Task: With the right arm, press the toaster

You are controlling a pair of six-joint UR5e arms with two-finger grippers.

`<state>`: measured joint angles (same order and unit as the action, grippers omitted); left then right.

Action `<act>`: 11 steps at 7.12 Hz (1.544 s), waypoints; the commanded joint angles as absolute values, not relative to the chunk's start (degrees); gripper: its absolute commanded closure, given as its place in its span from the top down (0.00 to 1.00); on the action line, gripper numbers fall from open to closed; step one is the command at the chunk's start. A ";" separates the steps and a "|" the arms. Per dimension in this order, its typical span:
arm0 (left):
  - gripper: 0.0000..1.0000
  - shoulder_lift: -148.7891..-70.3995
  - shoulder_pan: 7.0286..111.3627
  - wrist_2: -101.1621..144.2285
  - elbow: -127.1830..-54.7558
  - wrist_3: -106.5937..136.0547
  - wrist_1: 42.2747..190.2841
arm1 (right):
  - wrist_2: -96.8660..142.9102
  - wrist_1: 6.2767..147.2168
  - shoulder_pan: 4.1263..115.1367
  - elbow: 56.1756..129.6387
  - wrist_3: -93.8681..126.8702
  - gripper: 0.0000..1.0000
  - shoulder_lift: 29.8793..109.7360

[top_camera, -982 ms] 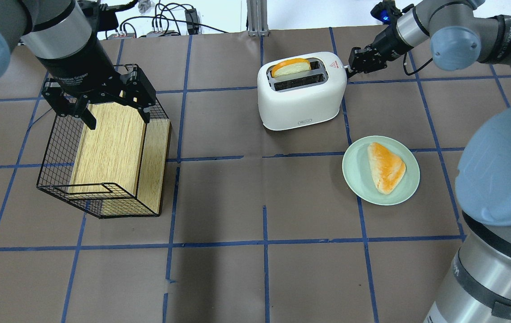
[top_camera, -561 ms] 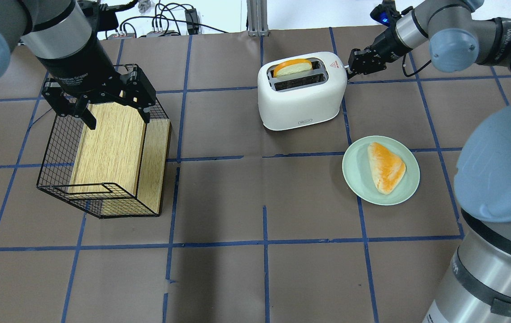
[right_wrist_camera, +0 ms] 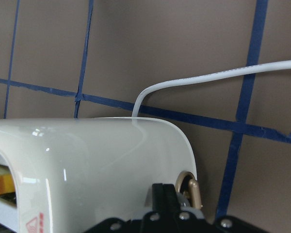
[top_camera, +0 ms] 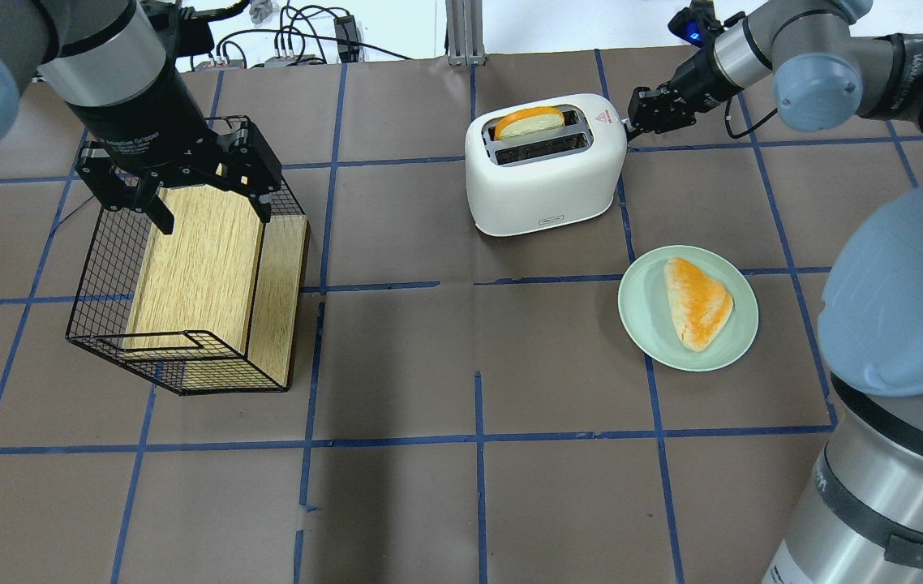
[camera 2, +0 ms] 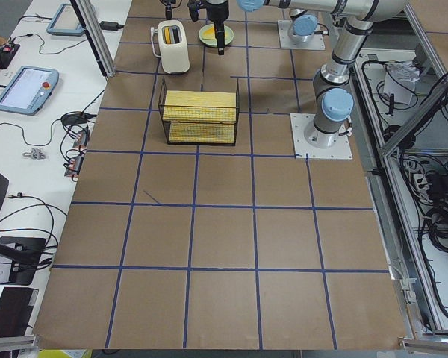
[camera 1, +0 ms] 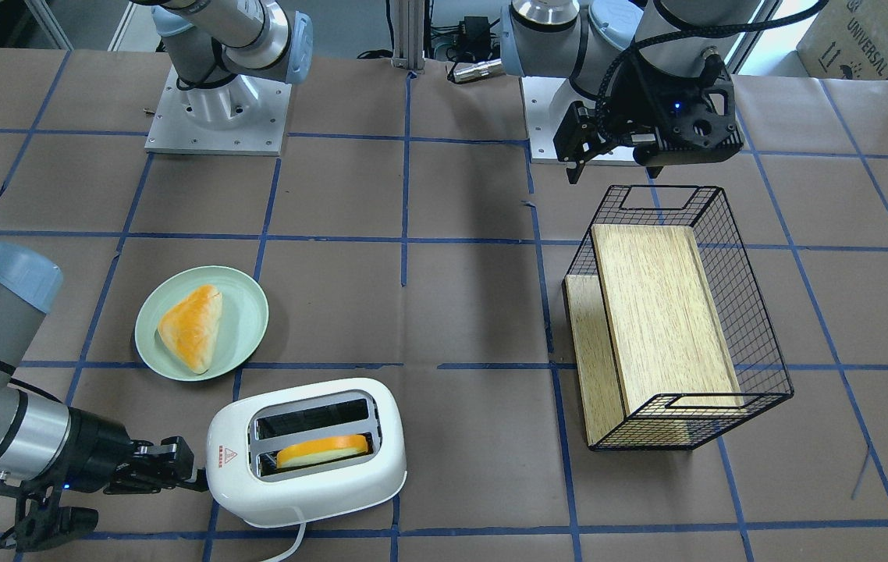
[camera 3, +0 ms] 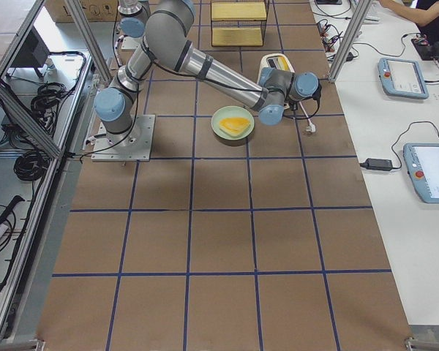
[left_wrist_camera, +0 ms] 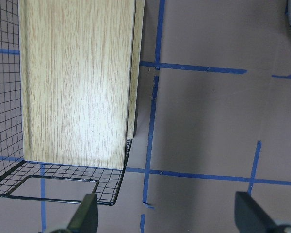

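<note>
The white two-slot toaster [top_camera: 543,174] stands at the far middle of the table, with an orange-crusted bread slice [top_camera: 528,122] in its far slot. It also shows in the front view [camera 1: 311,492] and the right wrist view [right_wrist_camera: 87,160]. My right gripper [top_camera: 632,120] is shut, with its tips at the toaster's lever end. In the right wrist view the shut gripper [right_wrist_camera: 164,199] sits against the lever knob [right_wrist_camera: 190,191]. The white cord [right_wrist_camera: 208,77] runs off behind. My left gripper [top_camera: 186,195] is open and empty above the wire basket [top_camera: 96,268].
A pale green plate [top_camera: 640,324] with a second bread piece [top_camera: 697,302] lies in front of the toaster's right end. The black wire basket with a wooden board [top_camera: 202,259] stands at the left. The left gripper [left_wrist_camera: 165,218] hangs over the basket's edge.
The right wrist has shifted slightly at the toaster's lever end. The toaster, the plate and the left arm have not moved.
</note>
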<state>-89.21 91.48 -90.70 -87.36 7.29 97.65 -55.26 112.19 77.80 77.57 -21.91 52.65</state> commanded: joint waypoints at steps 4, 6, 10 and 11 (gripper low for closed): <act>1.00 -89.21 91.49 -90.70 -87.36 7.29 97.65 | -89.34 106.79 87.25 65.40 -17.40 1.00 58.44; 1.00 -89.21 91.49 -90.70 -87.36 7.29 97.65 | -89.47 100.07 88.32 66.96 -17.40 1.00 64.04; 1.00 -89.21 91.49 -90.70 -87.36 7.29 97.65 | -88.85 92.19 87.72 87.82 -17.84 1.00 85.10; 1.00 -89.21 91.49 -90.70 -87.36 7.29 97.65 | -88.68 92.20 87.28 90.41 -17.93 1.00 89.08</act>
<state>-89.21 91.50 -90.70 -87.36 7.29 97.65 -88.71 92.21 87.75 85.32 -17.93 83.27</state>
